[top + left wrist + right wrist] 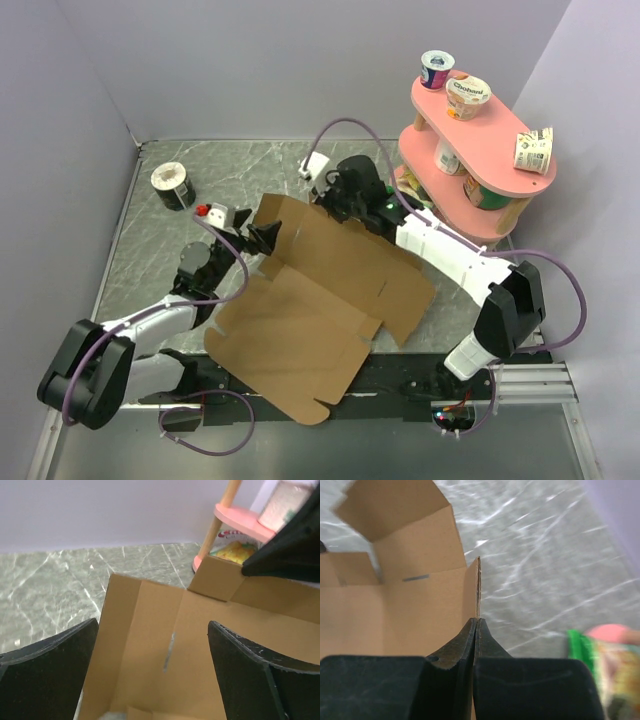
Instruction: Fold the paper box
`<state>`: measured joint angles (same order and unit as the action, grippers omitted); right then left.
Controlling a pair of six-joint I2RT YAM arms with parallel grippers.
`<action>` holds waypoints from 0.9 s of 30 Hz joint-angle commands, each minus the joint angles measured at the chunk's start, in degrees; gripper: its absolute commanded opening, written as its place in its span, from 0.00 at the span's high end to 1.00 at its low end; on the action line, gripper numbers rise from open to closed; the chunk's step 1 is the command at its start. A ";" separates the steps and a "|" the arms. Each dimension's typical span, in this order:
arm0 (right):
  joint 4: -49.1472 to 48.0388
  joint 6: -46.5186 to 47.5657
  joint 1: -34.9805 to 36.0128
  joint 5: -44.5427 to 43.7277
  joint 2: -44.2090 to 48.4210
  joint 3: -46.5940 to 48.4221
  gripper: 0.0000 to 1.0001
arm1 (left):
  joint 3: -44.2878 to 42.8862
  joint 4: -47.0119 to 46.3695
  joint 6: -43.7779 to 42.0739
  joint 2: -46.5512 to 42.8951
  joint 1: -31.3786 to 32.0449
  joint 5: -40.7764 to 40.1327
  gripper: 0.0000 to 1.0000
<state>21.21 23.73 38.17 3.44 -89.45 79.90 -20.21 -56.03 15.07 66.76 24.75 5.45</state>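
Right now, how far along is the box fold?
Early. Done: the far end of the box looks partly raised, flaps standing. In hand: the right gripper is shut on an upright panel edge; the left gripper is open beside the far-left corner, holding nothing. Left: the big near panels lie flat, unfolded.

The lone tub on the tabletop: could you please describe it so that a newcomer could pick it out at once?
On the grey marble table, look to the far left corner, beyond the brown paper box. A small dark tub with a pale round top sits there. All other tubs are on the pink shelf at the right.
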 commanded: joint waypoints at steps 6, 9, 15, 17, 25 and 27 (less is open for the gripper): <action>-15.39 15.11 10.59 -22.04 0.68 -3.95 1.00 | -0.97 8.90 12.43 -4.97 -6.47 0.61 0.01; -18.47 16.53 14.02 -25.75 -0.02 -5.89 1.00 | -1.15 14.98 13.75 -5.50 -7.26 -0.09 0.01; -24.63 17.49 19.12 -29.19 -0.37 -11.07 1.00 | 4.03 15.42 21.21 -6.47 -9.54 -0.89 0.06; -25.25 17.15 21.23 -30.69 -0.46 -11.96 1.00 | 5.61 15.16 22.54 -6.73 -9.81 1.38 0.07; -30.61 16.44 26.42 -35.87 1.38 -16.96 1.00 | 11.51 19.18 22.02 -19.00 -10.25 -5.09 0.05; -32.02 16.88 26.95 -36.57 1.65 -18.28 1.00 | 10.20 20.78 21.23 -21.31 -12.26 -4.41 0.03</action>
<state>-5.61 40.82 63.68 -29.50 -89.49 64.16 -8.36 -36.10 36.25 51.27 14.72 3.51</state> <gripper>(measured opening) 0.009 0.961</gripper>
